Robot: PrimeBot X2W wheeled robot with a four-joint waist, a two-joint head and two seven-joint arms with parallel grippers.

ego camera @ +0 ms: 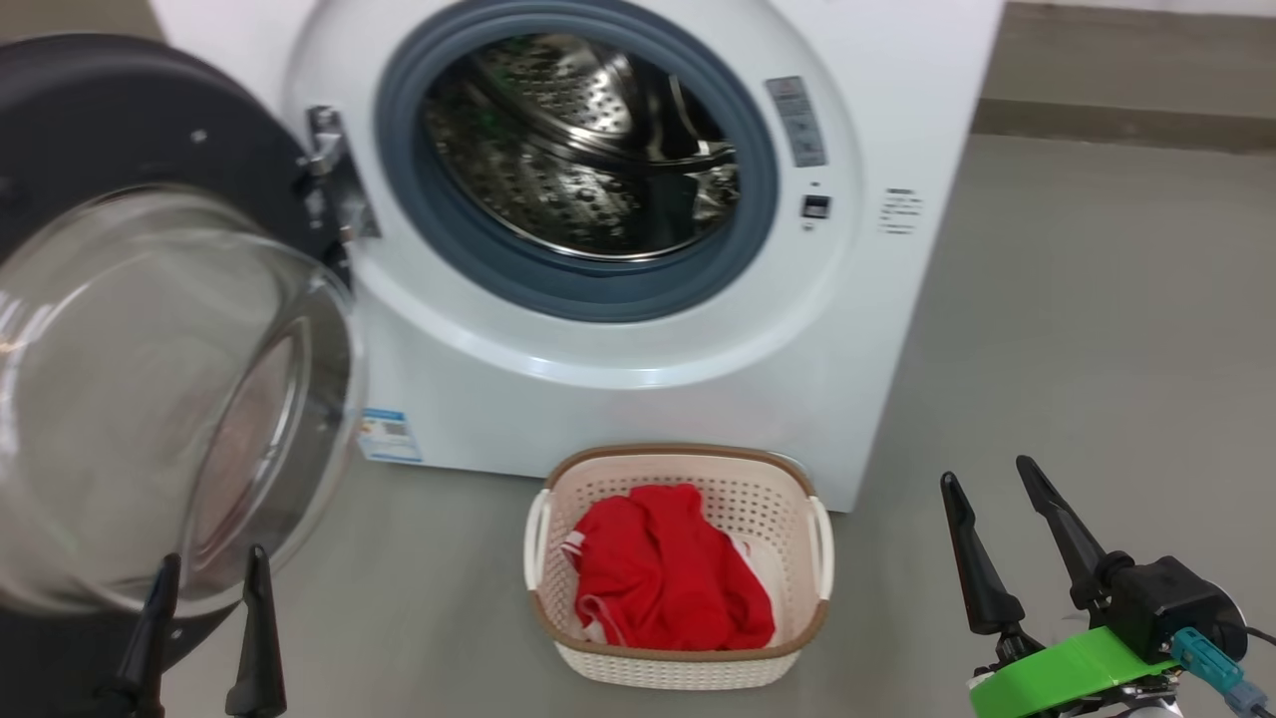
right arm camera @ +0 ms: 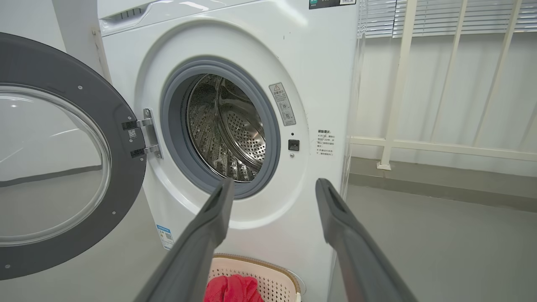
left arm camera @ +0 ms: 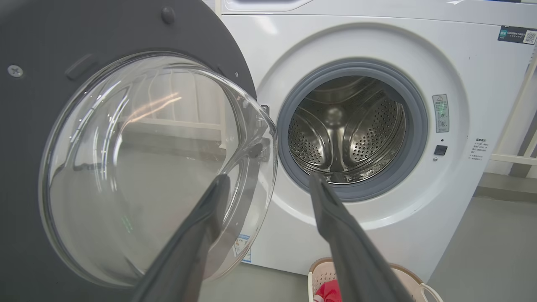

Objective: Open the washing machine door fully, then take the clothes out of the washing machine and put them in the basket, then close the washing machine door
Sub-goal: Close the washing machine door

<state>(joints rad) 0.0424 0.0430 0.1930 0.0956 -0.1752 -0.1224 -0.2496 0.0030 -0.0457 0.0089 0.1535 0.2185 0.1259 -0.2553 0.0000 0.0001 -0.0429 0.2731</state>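
The white washing machine [ego camera: 618,399] stands ahead, its steel drum [ego camera: 583,140] showing no clothes inside. The washing machine door [ego camera: 150,399] hangs swung wide open on the left, glass bowl bulging toward me. Red clothes [ego camera: 663,578] lie bunched in the cream basket [ego camera: 688,469] on the floor in front of the machine. My left gripper [ego camera: 214,568] is open at the lower left, just below the door glass, holding nothing. My right gripper [ego camera: 987,479] is open at the lower right, clear of the basket. The wrist views show the door [left arm camera: 126,167], the drum [right arm camera: 226,130] and the basket [right arm camera: 268,272].
Grey floor [ego camera: 1097,349] spreads to the right of the machine. A pale railing with vertical bars [right arm camera: 419,84] and a low ledge run along the wall beyond the machine's right side. The open door takes up the room on the left.
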